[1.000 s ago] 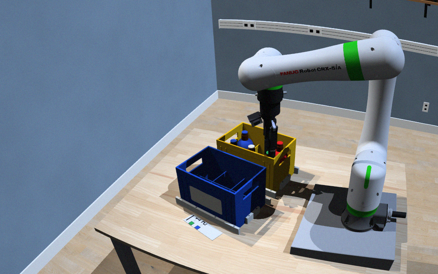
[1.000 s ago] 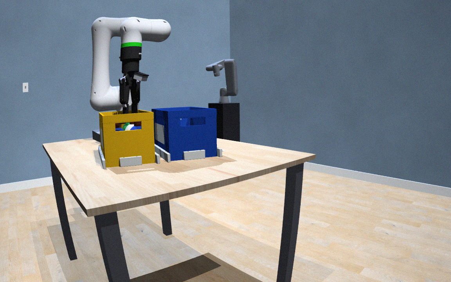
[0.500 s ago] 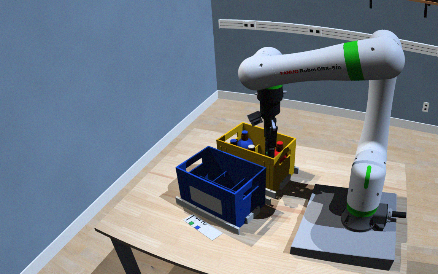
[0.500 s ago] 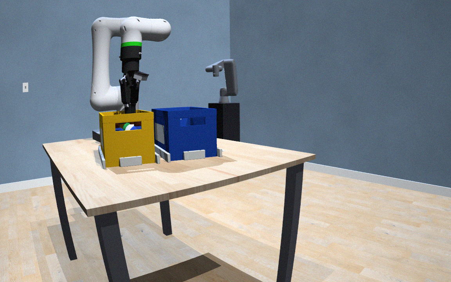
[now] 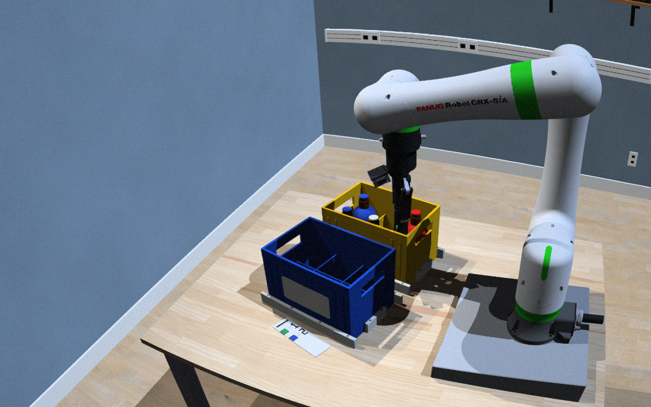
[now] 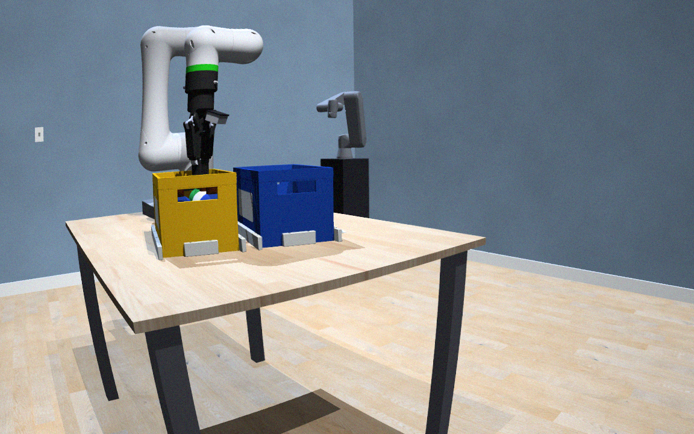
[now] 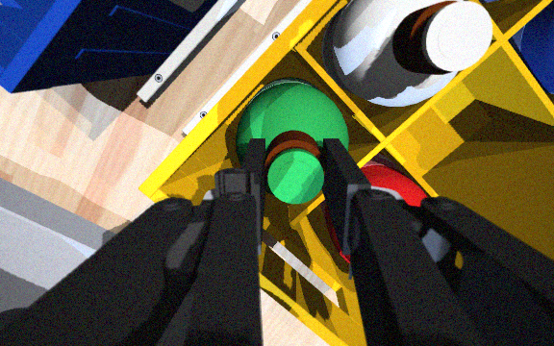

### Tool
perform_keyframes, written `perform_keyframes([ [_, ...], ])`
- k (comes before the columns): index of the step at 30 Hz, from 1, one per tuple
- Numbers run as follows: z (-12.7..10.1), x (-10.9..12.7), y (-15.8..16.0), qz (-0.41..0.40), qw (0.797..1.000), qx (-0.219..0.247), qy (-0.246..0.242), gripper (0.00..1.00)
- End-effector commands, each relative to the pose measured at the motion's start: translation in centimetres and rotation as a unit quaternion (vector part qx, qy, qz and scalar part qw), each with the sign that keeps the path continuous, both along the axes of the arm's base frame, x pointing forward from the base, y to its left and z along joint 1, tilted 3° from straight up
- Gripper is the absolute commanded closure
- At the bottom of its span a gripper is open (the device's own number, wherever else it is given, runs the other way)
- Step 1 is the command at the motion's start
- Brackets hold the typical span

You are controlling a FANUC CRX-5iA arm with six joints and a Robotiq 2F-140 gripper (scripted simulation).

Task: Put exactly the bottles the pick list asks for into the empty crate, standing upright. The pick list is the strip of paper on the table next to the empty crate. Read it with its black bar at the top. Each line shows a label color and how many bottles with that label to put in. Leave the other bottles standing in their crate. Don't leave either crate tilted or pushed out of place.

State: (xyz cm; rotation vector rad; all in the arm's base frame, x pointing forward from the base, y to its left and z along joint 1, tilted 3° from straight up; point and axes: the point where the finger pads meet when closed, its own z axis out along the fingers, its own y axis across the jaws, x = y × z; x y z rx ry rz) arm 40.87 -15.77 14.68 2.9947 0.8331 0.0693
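1. One green bottle point(image 5: 396, 229) point(image 6: 193, 194) point(image 7: 296, 103) stands in a corner compartment of the yellow crate point(image 5: 335, 216) point(image 6: 198, 226) point(image 7: 176, 168), directly beneath the pincer point(image 5: 402, 227) point(image 6: 200, 171) point(image 7: 294, 146).
2. Two dark fingers flank its neck, one per side; the pincer is grasping the green bottle there, just below the cap.
3. Round green shoulders narrow to a brown neck, topped by a flat, disc-shaped green cap.
4. Thin yellow dividers separate it from a glossy white bottle point(image 5: 373, 218) point(image 6: 200, 196) point(image 7: 383, 91) and a red bottle point(image 5: 415, 217) point(image 7: 392, 180), each in a neighbouring compartment.
5. Blue bottles point(image 5: 363, 210) stand toward the crate's other end.
6. Beside it, the blue crate point(image 5: 273, 268) point(image 6: 295, 216) point(image 7: 32, 58) sits level, smooth-walled and divided inside, without bottles in the visible compartments.
7. Pale, straight-grained wood forms the counter point(image 5: 216, 314) point(image 6: 285, 280) point(image 7: 89, 168); low grey strips line the crates.
8. A white paper strip point(image 5: 312, 343) beside the blue crate shows green with 1 and blue with 2.
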Motion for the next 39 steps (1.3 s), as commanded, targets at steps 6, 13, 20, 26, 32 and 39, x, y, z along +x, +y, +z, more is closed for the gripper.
perform_keyframes([
  [6, 0.1, 0.0, 0.0, 0.000, 1.000, 0.000, -0.001, 0.90],
  [13, 0.1, 0.0, 0.0, 0.000, 1.000, 0.000, -0.001, 0.90],
  [20, 0.9, 0.0, 0.0, 0.000, 1.000, 0.000, -0.001, 0.90],
  [26, 1.9, 0.0, 0.0, 0.000, 1.000, 0.000, -0.001, 0.90],
  [32, 2.6, -0.1, 0.0, 0.000, 1.000, 0.000, -0.001, 0.90],
  [39, 3.8, -0.1, 0.0, 0.000, 1.000, 0.000, -0.001, 0.90],
])
